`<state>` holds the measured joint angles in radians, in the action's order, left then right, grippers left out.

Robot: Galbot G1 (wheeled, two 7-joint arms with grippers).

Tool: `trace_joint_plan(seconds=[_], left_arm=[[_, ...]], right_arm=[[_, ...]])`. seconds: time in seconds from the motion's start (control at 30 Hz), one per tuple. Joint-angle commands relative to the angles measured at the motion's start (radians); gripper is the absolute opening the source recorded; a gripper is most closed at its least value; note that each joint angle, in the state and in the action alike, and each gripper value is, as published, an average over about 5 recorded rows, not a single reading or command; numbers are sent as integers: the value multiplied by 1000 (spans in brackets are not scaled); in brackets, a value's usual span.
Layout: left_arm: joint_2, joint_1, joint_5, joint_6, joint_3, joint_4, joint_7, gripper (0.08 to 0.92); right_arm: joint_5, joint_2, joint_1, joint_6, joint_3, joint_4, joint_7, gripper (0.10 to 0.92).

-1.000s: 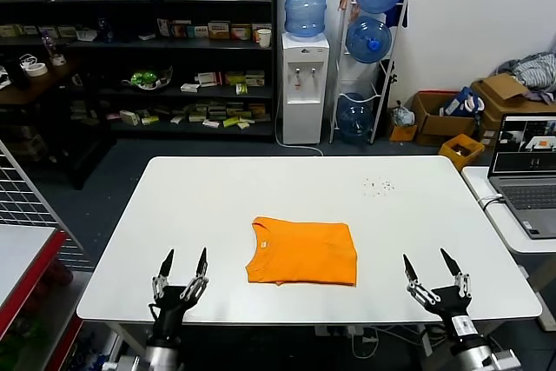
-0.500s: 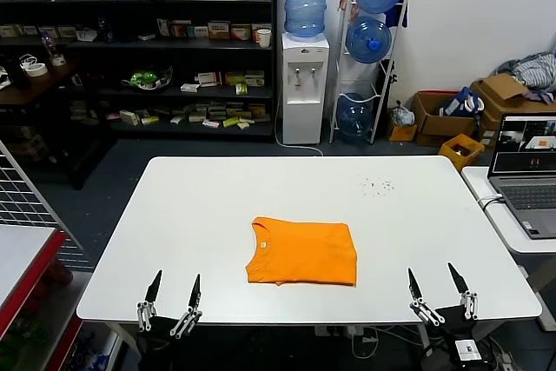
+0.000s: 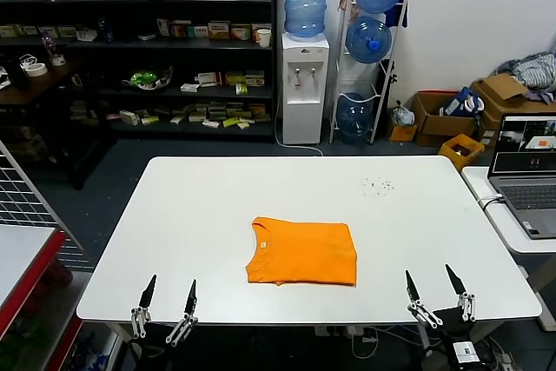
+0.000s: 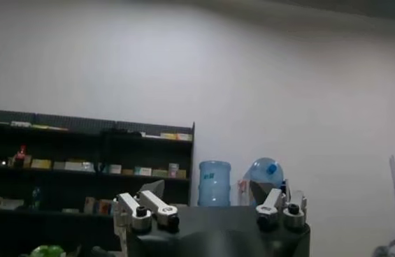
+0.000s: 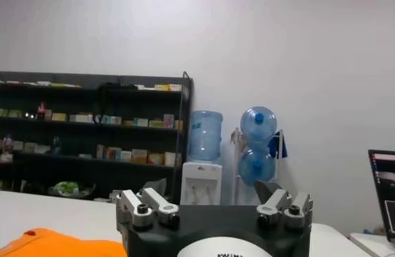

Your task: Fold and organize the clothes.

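Note:
The clothes are one bright orange T-shirt [image 3: 302, 252], folded into a flat rectangle with its round neck toward my left, lying in the middle of the white table [image 3: 217, 206]. Its edge also shows in the right wrist view as an orange T-shirt [image 5: 50, 244]. My left gripper [image 3: 171, 288] stands open at the table's front edge, well left of the shirt, fingers pointing up. My right gripper [image 3: 428, 277] is open at the front edge, right of the shirt. Both are empty and apart from the fabric. In the wrist views the left gripper [image 4: 210, 192] and right gripper [image 5: 211, 188] hold nothing.
A laptop [image 3: 526, 171] sits on a side table at the right. A red-framed rack [image 3: 26, 258] stands at the left. Small specks [image 3: 378, 185] lie on the far right of the table. Shelves, a water dispenser [image 3: 304, 84] and boxes stand beyond.
Both grippers have drawn back at the table's front edge, still open. The shirt has not moved.

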<state>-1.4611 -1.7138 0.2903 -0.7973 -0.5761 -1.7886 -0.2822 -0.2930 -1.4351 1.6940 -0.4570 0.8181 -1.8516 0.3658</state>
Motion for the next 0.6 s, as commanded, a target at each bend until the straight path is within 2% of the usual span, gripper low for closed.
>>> trace_joint_plan(seconds=[0.03,0.6], left_arm=[[-10,-7,-6,-19,-19,4,-23,823],[-15,-2,1,-20,-26,1,-16,823]], right_arm=[[-2,-7,-4,-3,3,7,7,823],[10,-12,-16,-9,22,27,-34,823]])
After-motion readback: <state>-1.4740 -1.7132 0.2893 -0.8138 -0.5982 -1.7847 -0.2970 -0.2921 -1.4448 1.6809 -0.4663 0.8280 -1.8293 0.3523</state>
